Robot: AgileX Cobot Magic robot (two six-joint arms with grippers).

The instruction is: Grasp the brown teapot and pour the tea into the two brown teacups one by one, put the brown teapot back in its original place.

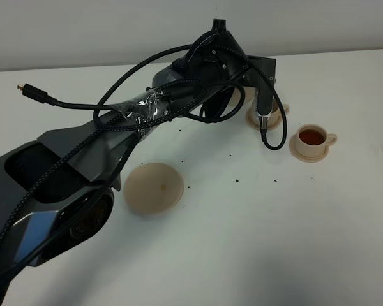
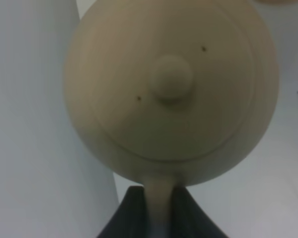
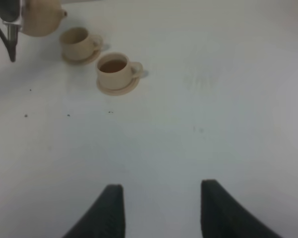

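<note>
The left arm (image 1: 147, 108) crosses the high view from 7 o'clock to 1 o'clock. With its looping black cable (image 1: 271, 137) it covers much of the second teacup (image 1: 269, 116) and almost all of the brown teapot (image 2: 171, 89). The left gripper (image 2: 158, 215) is clenched on the teapot's loop handle. The right wrist view shows the pot held just beside the second teacup, its spout toward the cup.

The filled teacup (image 1: 313, 136) sits on its small saucer at 4 o'clock of the second one, with dark tea inside. Whether the second cup holds tea cannot be told. The wide saucer (image 1: 153, 187) lies bare at 7 o'clock of the table's (image 1: 255, 242) middle, well apart from the cups. Dark specks (image 1: 237, 180) dot the surface between them.

The left wrist view is blurred and the pot's body runs past its frame. The right gripper (image 3: 161, 208) hangs released over bare table.

Both cups stand near the far edge by the wall (image 1: 83, 32). Open white surface spreads from 3 to 6 o'clock.
</note>
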